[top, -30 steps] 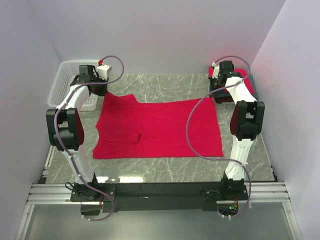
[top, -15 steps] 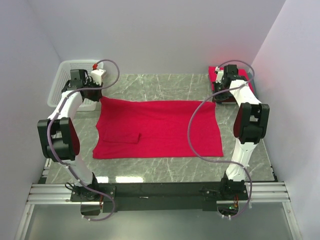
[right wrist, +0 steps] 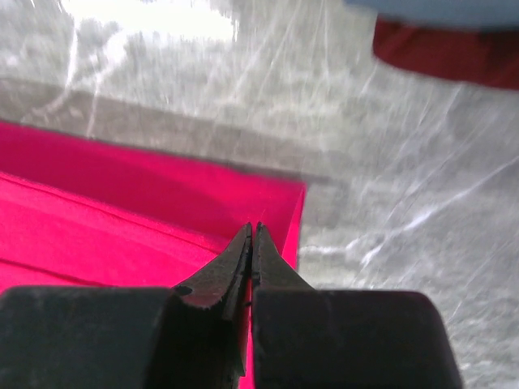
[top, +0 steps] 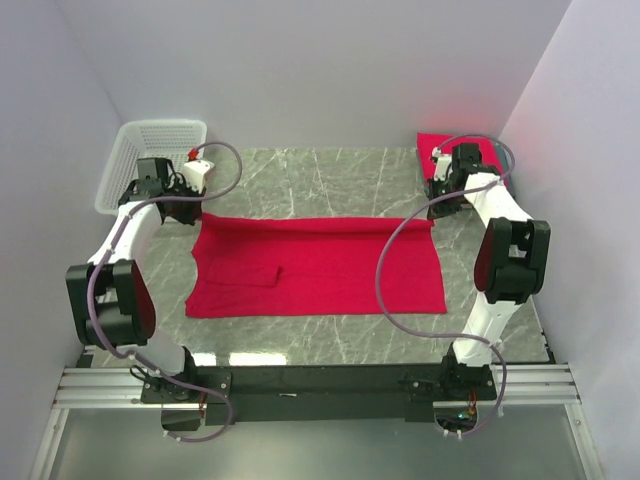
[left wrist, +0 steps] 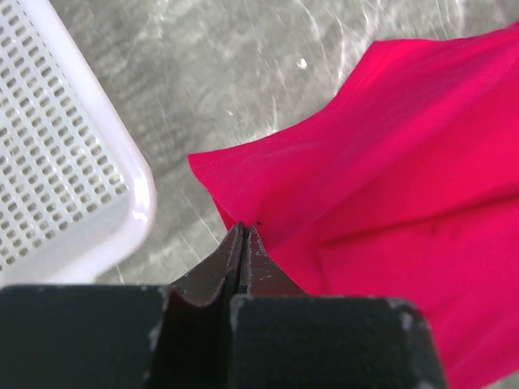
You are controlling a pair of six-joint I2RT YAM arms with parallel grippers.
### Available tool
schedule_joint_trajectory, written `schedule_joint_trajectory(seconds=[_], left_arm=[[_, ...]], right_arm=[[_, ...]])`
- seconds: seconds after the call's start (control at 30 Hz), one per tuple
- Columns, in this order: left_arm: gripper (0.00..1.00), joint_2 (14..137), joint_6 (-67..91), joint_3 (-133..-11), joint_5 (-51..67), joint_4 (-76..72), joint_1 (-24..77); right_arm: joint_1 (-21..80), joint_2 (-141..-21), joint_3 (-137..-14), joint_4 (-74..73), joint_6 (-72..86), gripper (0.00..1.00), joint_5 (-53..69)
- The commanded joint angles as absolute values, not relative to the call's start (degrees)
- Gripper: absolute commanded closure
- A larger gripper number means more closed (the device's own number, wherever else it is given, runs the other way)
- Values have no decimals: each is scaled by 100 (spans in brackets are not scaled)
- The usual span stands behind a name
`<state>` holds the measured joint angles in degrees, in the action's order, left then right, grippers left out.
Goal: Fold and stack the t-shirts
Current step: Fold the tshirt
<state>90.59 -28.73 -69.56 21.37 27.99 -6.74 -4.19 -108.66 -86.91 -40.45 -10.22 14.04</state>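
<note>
Fingers (left wrist: 227, 263) of your left gripper (top: 197, 212) are pinched flat together on the far-left corner of the red t-shirt (top: 320, 265). Your right gripper (top: 432, 217) is clamped the same way on the far-right corner, its tips meeting right at the cloth's edge in the wrist view. The grey marble table (top: 330, 175) carries everything. The t-shirt lies spread across its middle, and its far edge is doubled over into a narrow band that runs from one gripper to the other. One sleeve (top: 240, 275) is folded in over the body at the near left. At the far-left corner the white lattice basket (top: 150, 150) stands just beside your left arm, and its rim nearly fills the left side of that wrist's view, close to the pinched corner. At the far-right corner the folded stack (top: 470, 150) sits just behind your right wrist, partly hidden by it. From that wrist you see a dark red shirt (right wrist: 446, 57) under a grey one (right wrist: 438, 8), apart from the held cloth with bare marble between. The right arm's purple cable (top: 383, 270) loops down across the t-shirt's right side in the overhead view.
</note>
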Motion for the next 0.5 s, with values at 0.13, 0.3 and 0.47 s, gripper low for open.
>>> schedule_joint_trajectory(seconds=[0.13,0.3,0.47], left_arm=[[99,8473,-3401,-6338,2005,2909,-712],[100,8437,-3472,-5889,1820,2830,-712],[100,8481,-3542,-5582,1688,2751,-712]], right_arm=[[-492,-10336,-8104,-3832,-1292,100,1310],[-501,-10389,-7787,-3744,-1371,100,1195],[-501,-10494,-7515,-3683,-1345,100,1213]])
